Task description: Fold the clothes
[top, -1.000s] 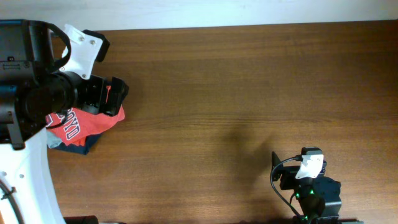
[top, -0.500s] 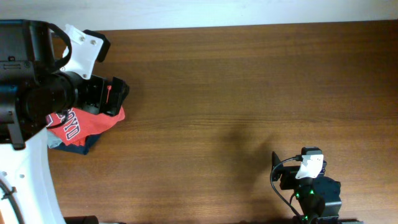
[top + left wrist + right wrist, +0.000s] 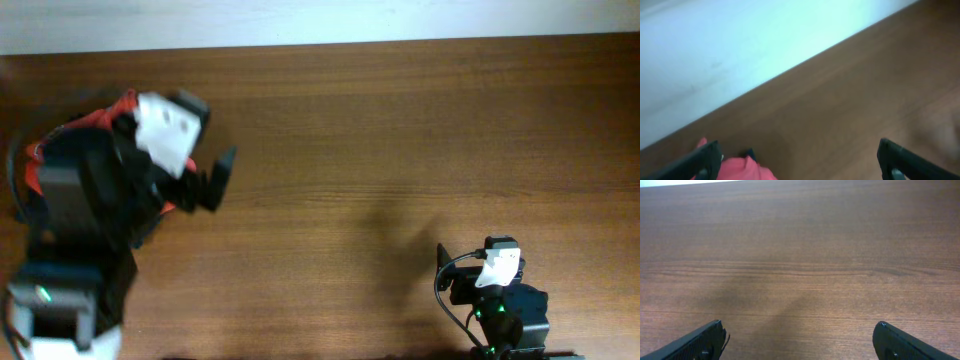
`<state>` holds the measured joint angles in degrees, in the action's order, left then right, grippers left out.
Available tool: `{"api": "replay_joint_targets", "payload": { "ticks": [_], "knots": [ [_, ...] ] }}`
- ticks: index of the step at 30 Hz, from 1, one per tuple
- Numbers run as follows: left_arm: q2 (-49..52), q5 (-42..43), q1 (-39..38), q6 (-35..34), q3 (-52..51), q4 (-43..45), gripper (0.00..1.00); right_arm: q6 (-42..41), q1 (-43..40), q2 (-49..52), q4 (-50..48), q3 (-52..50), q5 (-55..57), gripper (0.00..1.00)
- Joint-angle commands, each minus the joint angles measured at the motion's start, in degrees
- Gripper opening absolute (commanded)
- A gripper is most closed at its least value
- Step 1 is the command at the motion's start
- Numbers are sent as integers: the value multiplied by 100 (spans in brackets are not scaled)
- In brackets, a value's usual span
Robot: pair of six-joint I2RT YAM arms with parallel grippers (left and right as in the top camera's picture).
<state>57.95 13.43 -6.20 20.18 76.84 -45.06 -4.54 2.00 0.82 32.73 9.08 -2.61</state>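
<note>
The clothes [image 3: 122,102] are a pile at the table's left side. Only red edges show round my blurred left arm, which covers most of the pile. In the left wrist view a coral-red fold of the clothes [image 3: 746,170] lies at the bottom left, by the left finger. My left gripper [image 3: 215,176] [image 3: 800,152] is open wide, holds nothing and points right over bare wood. My right gripper [image 3: 800,332] is also open and empty, over bare table at the front right.
The brown wooden table [image 3: 400,130] stretches from the pile to the right edge. A white wall [image 3: 730,45] runs along its far edge. My right arm [image 3: 497,292] sits folded at the front right corner.
My left arm has swung down and to the right over the pile and is blurred with motion; more of the clothes is hidden now. The right arm has not moved.
</note>
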Motion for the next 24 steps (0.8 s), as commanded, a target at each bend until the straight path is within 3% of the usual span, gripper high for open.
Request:
{"api": "replay_joint_targets", "payload": {
  "ticks": [1, 6, 13, 17, 24],
  "knots": [
    [-1137, 44, 37, 94, -1718, 616, 99, -37, -15, -57, -15, -42, -17, 98],
    [-3032, 48, 39, 92, -4118, 1493, 99, -37, -15, -57, -15, -42, -17, 99],
    [-5064, 79, 39, 87, -6201, 2225, 99, -37, -15, -57, -15, -42, -15, 99],
    [-5746, 221, 33, 74, -7108, 2625, 99, -37, -15, -57, -15, -42, -17, 98],
    [-5702, 179, 28, 70, -7152, 2852, 99, -37, -15, -57, -15, -42, -17, 98]
  ]
}}
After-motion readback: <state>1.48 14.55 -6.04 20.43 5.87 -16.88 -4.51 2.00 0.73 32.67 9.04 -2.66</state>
